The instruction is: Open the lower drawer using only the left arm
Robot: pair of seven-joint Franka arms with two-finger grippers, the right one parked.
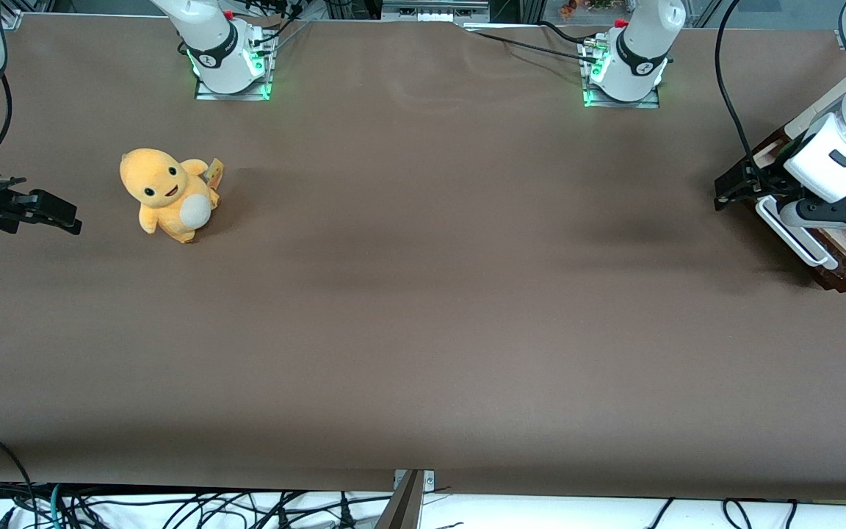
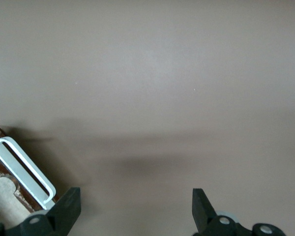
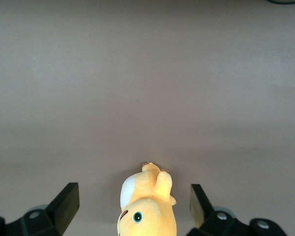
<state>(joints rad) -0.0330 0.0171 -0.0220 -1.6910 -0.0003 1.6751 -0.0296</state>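
The jaws of the gripper (image 2: 132,209) stand wide apart and hold nothing; between the two black fingers (image 2: 69,206) only bare brown table (image 2: 152,73) shows. One finger is just beside the end of the white U-shaped handle (image 2: 24,169), and I cannot tell if it touches the bar. In the front view the gripper (image 1: 737,187) hangs at the working arm's end of the table, just beside the lower drawer (image 1: 845,268), and the left arm (image 1: 838,154) covers most of the drawer from above. The dark wood front with its handle (image 1: 790,235) faces toward the middle of the table, and a strip of pale inner wall shows at the drawer's edge, so it seems already drawn out a little. I judge the drawer to be stiff wood, moderately heavy, sliding with some friction. The bar looks rigid, smooth and perhaps slippery, so the best hold is across its middle. A yellow plush toy (image 1: 166,192) sits well apart from the drawer, toward the parked arm's end.
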